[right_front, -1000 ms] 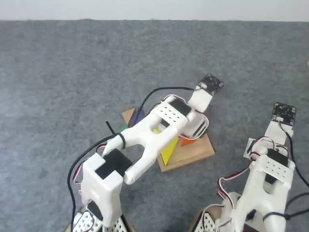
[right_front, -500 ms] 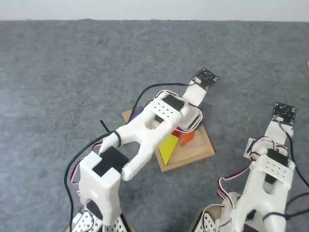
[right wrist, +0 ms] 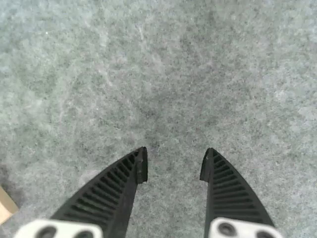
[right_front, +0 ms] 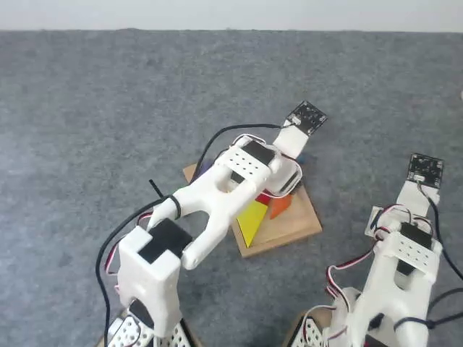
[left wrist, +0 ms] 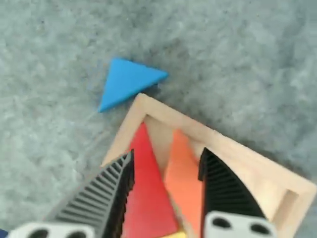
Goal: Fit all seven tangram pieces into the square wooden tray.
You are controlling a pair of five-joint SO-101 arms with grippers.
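Off one corner of the square wooden tray (left wrist: 257, 161), the small blue triangle piece (left wrist: 126, 82) lies loose on the grey mat (left wrist: 247, 59). Our left gripper (left wrist: 167, 154) hangs open above the seated red triangle piece (left wrist: 146, 198) and orange piece (left wrist: 183, 181); the right gripper (right wrist: 174, 151) is open too. Next, we reckon: work on the red and orange pieces and leave the blue one.

— What is the grey cloth-covered tabletop (right_front: 87, 108) like?
— Fuzzy and felt-like, matt and rough.
— And the square pale wooden tray (left wrist: 223, 141)?
— Smooth bare wood. The blue triangular piece (left wrist: 126, 82), the red triangular piece (left wrist: 148, 193) and the orange piece (left wrist: 181, 178) look smooth and matt.
— The arms?
— The left end effector (left wrist: 167, 153) and the right end effector (right wrist: 176, 149) are black ribbed matt plastic. The white arm casings (right_front: 210, 199) are smooth plastic.
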